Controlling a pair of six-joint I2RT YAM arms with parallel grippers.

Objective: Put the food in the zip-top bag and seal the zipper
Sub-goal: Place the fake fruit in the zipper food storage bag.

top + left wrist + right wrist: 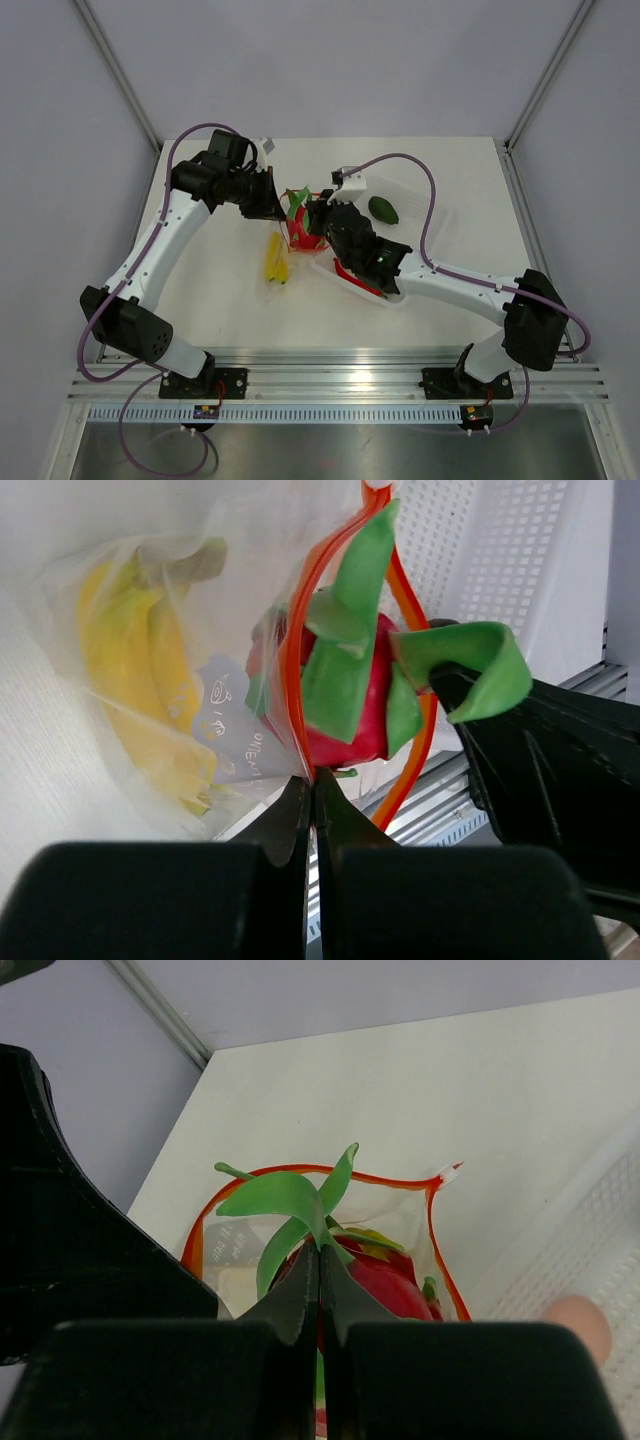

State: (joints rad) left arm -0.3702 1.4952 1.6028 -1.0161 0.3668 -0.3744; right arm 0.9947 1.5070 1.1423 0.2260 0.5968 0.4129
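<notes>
The white table (230, 310) carries everything, and both arms reach in to meet near its middle. On the right half lies a rigid clear tray (408, 195) with a dotted floor. Just to its left the zip-top bag (230, 540) is held with its mouth open, well inside the table's edges.

The yellow banana (130, 670) lies inside the bag, seen through the crinkly film. The pink-red dragon fruit (345, 695) sits in the bag's mouth, its green leaves sticking out past the rim. The dark green avocado (383, 209) rests in the tray, and a long red chilli (357, 277) shows at the tray's near end, partly under the right arm. A small pale piece (578, 1322) also lies in the tray.

The orange-red zipper (380, 1177) gapes in a loop around the dragon fruit.

The left pincer (312, 785) is pressed together on the bag's mouth at the zipper. The right pincer (320, 1255) is pressed together, pinching a green leaf of the dragon fruit.
</notes>
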